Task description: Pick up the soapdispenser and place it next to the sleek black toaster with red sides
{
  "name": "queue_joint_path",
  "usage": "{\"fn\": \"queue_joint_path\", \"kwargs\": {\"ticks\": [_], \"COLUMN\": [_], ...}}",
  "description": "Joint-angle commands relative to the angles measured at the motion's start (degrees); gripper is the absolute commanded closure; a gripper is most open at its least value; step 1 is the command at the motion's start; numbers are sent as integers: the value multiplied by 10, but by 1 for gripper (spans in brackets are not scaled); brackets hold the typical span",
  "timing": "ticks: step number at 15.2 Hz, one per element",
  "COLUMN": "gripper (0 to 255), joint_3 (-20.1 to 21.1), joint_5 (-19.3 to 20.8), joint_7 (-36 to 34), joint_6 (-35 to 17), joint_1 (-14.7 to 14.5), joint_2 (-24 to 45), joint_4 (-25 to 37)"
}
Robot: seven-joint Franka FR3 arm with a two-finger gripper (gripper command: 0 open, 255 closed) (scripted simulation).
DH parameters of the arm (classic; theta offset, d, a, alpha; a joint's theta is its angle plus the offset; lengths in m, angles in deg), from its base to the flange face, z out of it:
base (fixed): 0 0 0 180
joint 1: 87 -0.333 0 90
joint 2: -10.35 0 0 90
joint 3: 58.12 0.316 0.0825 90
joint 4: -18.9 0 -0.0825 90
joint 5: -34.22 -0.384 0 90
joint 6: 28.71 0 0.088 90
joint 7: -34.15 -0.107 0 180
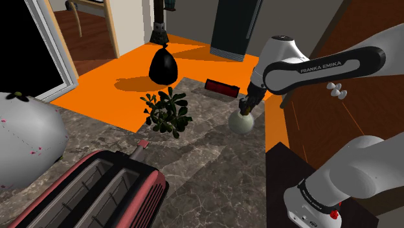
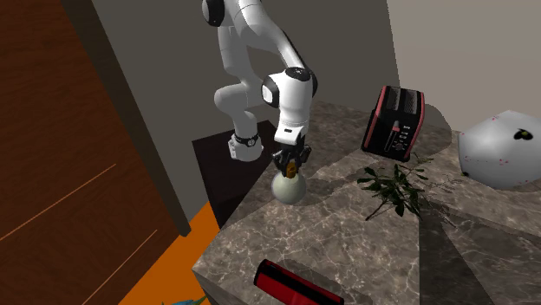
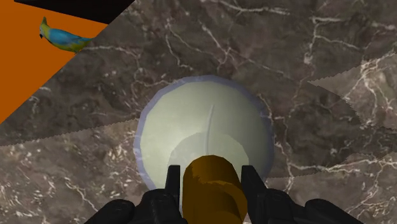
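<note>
Gripper point(image 3: 212, 170) is down on the soap dispenser point(image 3: 203, 121), fingers point(image 3: 172, 188) pinching its brown pump head point(image 3: 213, 194) from both sides. Round pale body sits below the grip; base on the counter point(image 1: 213, 168) or just off it, can't tell. The dispenser is near the counter edge closest to the arm's stand, well apart from the toaster point(image 1: 97, 194).

Risks, imo:
- Grip is on the narrow top only, w/ the bulky round body below, so a fast lift could make it swing or slip out.
- Plant point(image 1: 167, 111) sits between dispenser & toaster, so a low carry would clip the leaves.
- A big white domed thing point(image 1: 26, 129) is near the toaster, so the drop spot may be tight.
- If it's set down tilted, the round body could tip & roll.

Surface: dark veined stone-look counter, w/ a flat red-and-black box point(image 1: 222, 87) near one edge.

Room: orange floor point(image 1: 90, 97) w/ a black bag point(image 1: 163, 65) and a blue bird toy point(image 3: 63, 38) on it. Wood door point(image 2: 69, 156) at the side, and a black area point(image 1: 26, 39) past a white door frame.
</note>
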Motion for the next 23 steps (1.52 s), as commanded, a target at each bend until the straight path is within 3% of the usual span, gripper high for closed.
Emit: {"fn": "queue_joint_path", "kwargs": {"ticks": [1,8,23], "gripper": [255,255,255], "joint_3": [0,0,-3], "joint_5": [0,0,-4], "joint_7": [0,0,7], "joint_6": [0,0,132], "joint_1": [0,0,-2], "joint_2": [0,0,-54], "joint_4": [0,0,78]}}
